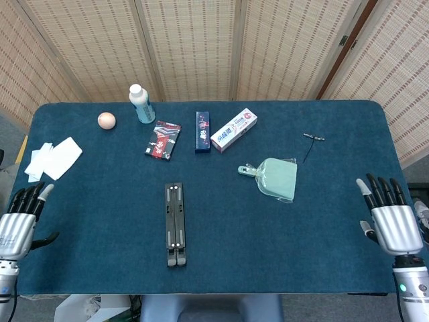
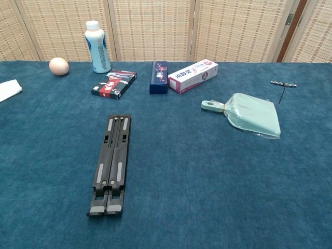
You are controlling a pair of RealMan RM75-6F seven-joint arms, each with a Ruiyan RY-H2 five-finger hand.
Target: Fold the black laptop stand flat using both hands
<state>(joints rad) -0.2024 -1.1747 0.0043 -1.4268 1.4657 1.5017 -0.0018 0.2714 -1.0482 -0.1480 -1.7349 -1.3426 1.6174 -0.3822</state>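
The left hand [image 1: 17, 225] has a silver-grey, ribbed metal back plate and black fingers, at least one ending in a pale grey tip; its thumb is black as well. Below it sits a white wrist section ringed with a dark band. The right hand [image 1: 390, 218] is built the same way: a brushed silver back marked with lengthwise grooves, black fingers with a light grey tip on only the index, and a grey-tipped thumb at the side. Its wrist is a silver cylinder with a dark ring, and a small green light glows on it.
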